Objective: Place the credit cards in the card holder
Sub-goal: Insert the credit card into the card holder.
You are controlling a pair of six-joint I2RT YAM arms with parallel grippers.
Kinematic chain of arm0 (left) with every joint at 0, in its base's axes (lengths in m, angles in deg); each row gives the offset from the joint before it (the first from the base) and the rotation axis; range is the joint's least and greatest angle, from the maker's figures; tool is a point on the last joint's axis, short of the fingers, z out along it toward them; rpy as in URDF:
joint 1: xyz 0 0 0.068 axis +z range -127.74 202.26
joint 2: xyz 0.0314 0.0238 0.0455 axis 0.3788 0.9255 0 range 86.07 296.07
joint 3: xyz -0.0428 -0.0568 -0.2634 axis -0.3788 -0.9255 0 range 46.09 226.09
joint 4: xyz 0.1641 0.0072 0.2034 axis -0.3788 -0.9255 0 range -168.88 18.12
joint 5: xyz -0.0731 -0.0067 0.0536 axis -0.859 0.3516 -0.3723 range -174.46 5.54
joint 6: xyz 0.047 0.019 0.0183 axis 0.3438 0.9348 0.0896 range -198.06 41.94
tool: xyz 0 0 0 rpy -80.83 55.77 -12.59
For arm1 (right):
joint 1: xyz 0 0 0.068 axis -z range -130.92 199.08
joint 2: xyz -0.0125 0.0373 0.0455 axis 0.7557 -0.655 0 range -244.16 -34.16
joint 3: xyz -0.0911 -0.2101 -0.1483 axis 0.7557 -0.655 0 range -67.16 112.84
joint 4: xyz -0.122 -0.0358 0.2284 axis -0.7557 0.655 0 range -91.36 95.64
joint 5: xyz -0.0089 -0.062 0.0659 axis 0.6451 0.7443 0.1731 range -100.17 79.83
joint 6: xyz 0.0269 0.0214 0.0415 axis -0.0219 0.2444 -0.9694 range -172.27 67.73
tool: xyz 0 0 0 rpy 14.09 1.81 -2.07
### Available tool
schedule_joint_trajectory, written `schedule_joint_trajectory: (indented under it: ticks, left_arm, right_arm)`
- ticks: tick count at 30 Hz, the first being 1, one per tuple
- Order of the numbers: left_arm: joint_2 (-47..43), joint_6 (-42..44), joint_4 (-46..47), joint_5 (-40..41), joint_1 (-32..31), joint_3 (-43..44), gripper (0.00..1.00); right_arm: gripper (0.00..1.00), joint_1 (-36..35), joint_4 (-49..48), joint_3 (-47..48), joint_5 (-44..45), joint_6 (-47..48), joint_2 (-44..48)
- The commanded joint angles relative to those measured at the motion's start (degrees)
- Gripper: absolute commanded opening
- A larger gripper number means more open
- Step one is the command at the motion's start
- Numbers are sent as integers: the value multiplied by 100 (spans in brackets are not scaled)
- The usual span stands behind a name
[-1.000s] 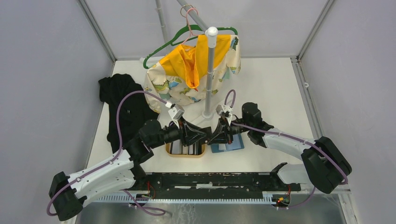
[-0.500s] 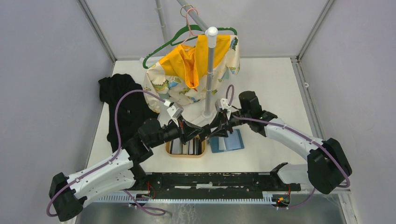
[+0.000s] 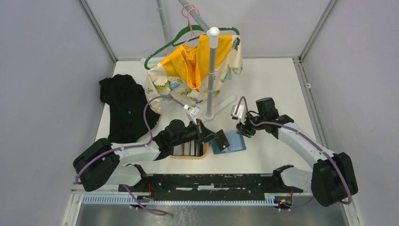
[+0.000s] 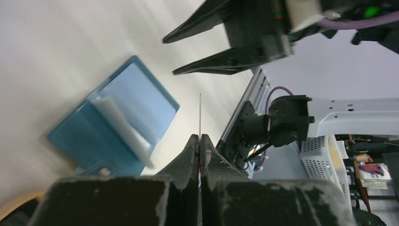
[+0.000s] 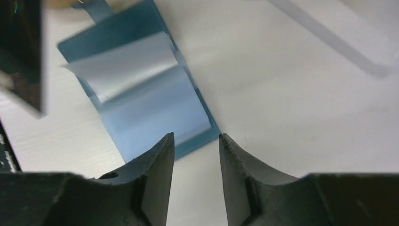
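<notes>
**A:** White table, grey walls around it. What lies nearest?

**B:** One tan wooden tray [image 3: 187,157]. The credit cards [image 3: 188,149] stand in it as dark and light stripes, too close together to count. Just right of it lies one card holder [image 3: 234,143], open and flat, with its long axis running left to right.

**A:** And the pincers?

**B:** Two. The left pincer [image 3: 215,137] is clamped tight on one dark card [image 3: 222,140]. That card sticks straight out from the tips over the holder's left part. Whether they touch, I cannot tell. The right pincer [image 3: 242,129] hangs about half open, gripping nothing, at the holder's far edge.

**A:** Farther back?

**B:** One black cloth [image 3: 123,110] at the far left. One pole stand [image 3: 210,80] with a yellow printed garment [image 3: 188,70] on a green hanger [image 3: 162,49].
</notes>
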Motion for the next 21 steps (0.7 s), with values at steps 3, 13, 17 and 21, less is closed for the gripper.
schedule_joint_trajectory:
  ticks: [3,13,17,21]
  left_arm:
    - [915,-252,565,203,-312,880,2]
    - [1644,46,-414,586,-340,1447,2]
    - [1676,220,-943,769,-337,1571,2]
    - [1735,301,-1183,876,-320,1542,2]
  right_arm:
    - [35,671,594,197,-131,66,-536]
    - [25,708,662,204,-430,-87,-991]
    - [24,692,647,187,-430,-127,-1078]
    - [24,661,643,187,-421,-143,-1127]
